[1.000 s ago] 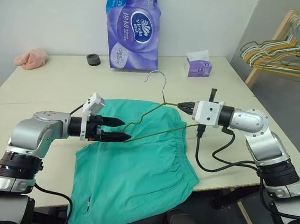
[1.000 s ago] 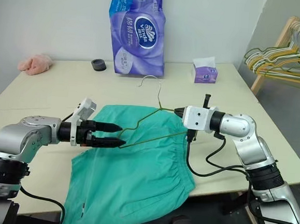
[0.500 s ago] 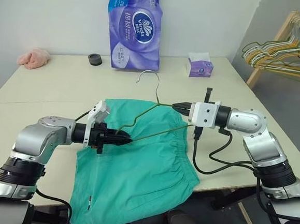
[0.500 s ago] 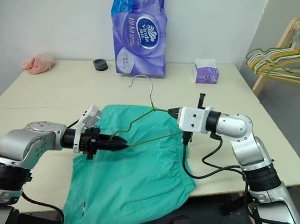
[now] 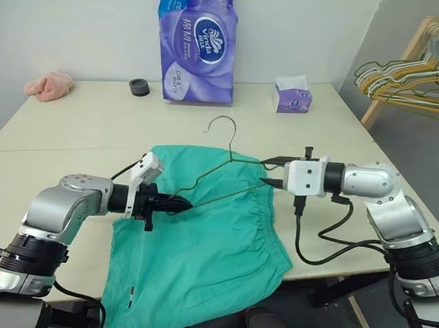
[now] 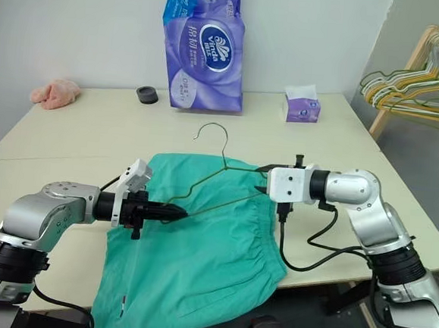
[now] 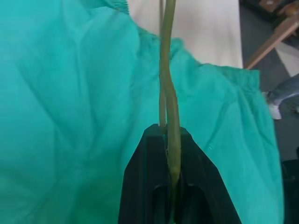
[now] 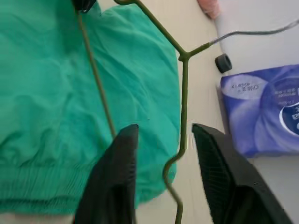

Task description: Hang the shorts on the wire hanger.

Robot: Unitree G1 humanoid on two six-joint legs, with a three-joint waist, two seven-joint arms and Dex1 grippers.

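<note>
Currently: shorts (image 5: 198, 246) spread flat on table (image 5: 78, 122), lower part draped over the near edge. Hanger (image 5: 223, 164) raised over them, left corner clamped in left gripper (image 5: 180, 203). Right gripper (image 5: 270, 172) parted, fingers astride the hanger's right corner, not pinching.

The right hand (image 8: 163, 172) stands open around the wire hanger (image 8: 183, 98), above the shorts (image 8: 56, 116).
</note>
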